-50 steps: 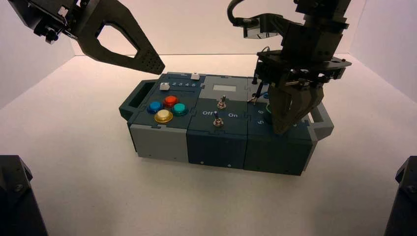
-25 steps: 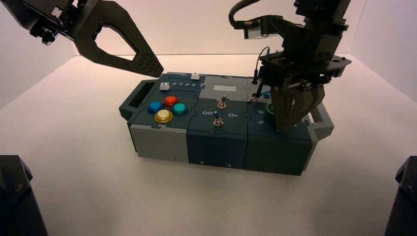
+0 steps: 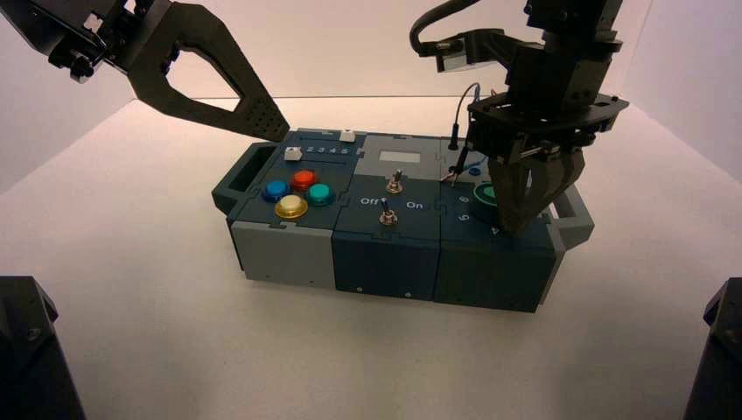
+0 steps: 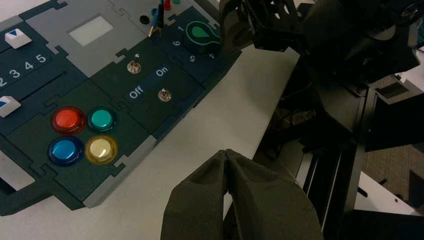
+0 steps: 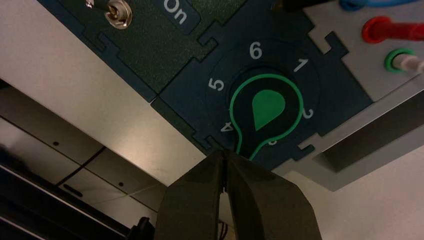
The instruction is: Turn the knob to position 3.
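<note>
white counter (image 3: pixel 131 289) carrying dark teal box (image 3: pixel 385 254), handles at both ends. left pincer (image 4: pixel 227 165) parked high off the box's left rear corner, fingers pressed together, holding nothing, well apart from the dial. right pincer (image 5: pixel 223 167) clearly the nearer one, hanging over the box's right section, fingertips pressed together, gripping nothing, just beside the front edge of the knob (image 5: pixel 265 112). knob on the right end of the box's top, inside the digit ring 1-6, teardrop long axis running from round body to pointed tail, tail aimed between the 4 and position 3 (image 5: pixel 272 142), toward the pincer tips. 3 partly hidden by the knob outline. judgement: almost there, small nudge of the tail toward the 3 left.
</note>
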Controlling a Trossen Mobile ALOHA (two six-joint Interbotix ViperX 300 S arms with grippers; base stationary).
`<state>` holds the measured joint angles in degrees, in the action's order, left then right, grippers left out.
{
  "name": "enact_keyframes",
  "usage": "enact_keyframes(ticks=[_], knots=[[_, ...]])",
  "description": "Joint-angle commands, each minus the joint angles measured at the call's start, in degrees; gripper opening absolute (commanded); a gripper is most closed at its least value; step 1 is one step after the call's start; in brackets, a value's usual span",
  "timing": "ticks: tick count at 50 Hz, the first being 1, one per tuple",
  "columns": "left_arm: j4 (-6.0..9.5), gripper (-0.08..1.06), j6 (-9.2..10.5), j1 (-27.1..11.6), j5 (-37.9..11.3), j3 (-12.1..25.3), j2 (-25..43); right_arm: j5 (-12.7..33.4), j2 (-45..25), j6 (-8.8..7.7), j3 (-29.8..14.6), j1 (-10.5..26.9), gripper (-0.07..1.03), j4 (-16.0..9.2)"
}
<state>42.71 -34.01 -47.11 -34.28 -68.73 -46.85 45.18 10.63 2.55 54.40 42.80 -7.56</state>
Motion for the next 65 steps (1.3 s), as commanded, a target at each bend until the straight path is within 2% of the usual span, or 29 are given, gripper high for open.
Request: enact_keyframes(ticks=[1,40,45,65], knots=[[0.26,-0.03,-0.18,-0.18,0.18,1.49,0.0,0.0,0.35,0.26,-1.85,-0.18,-0.02,0.62],[0.26,-0.03,-0.09,-0.18,0.18,1.41,-0.26,2.37,0.26,0.26,-2.72,-0.18,-0.02,3.78],[0.26,-0.03,-0.18,-0.18,0.18,1.41,-0.26,3.34,0.0,0.26,-3.25,-0.18,-0.02,5.45],[0.18,-0.03,-0.18,-0.18,0.18,1.58,-0.26,4.13,0.0,0.0,-3.52,-0.18,-0.02,5.62]])
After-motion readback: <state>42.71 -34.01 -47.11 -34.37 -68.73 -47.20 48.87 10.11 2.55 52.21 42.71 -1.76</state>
